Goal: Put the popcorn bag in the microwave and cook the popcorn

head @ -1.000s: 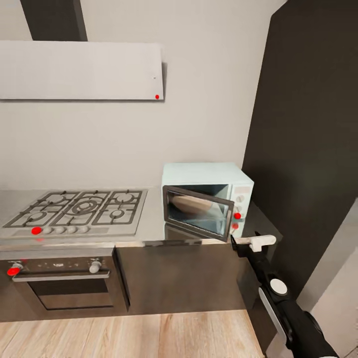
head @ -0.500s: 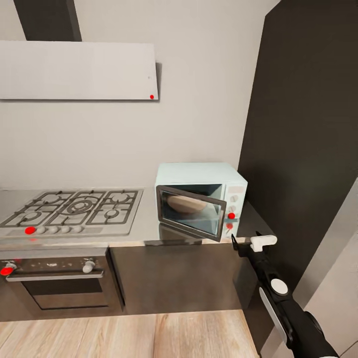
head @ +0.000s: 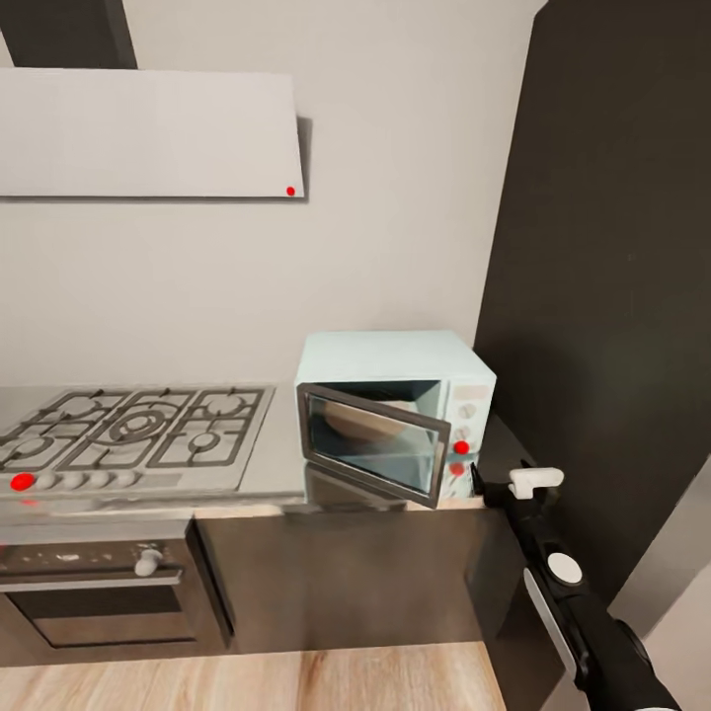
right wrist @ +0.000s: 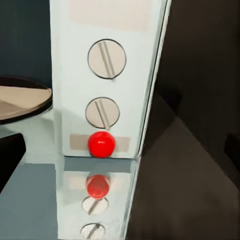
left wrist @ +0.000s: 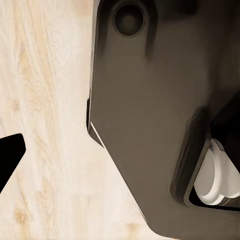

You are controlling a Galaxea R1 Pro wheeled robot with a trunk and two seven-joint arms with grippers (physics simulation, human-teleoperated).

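The pale mint microwave (head: 395,360) stands on the grey countertop (head: 272,464), its dark glass door (head: 370,444) swung partly open. A tan round plate (right wrist: 22,97) lies inside. The popcorn bag and popcorn are out of view. My right gripper (head: 486,482) hovers open just in front of the microwave's side panel (right wrist: 107,75), facing two knobs and a red round light (right wrist: 101,144), holding nothing. In the left wrist view, one dark fingertip (left wrist: 10,160) of my left gripper hangs over the wooden floor beside my dark base (left wrist: 150,125); it holds nothing.
A gas hob (head: 128,430) sits left of the microwave, with a built-in oven (head: 99,592) below and a white range hood (head: 148,133) above. A tall dark cabinet (head: 612,296) rises right of the microwave. Wooden floor (head: 296,681) runs along the cabinets.
The whole head view has shifted, so the camera moved: hob and microwave sit further left and lower. The door stays partly open and my right gripper stays by the panel.
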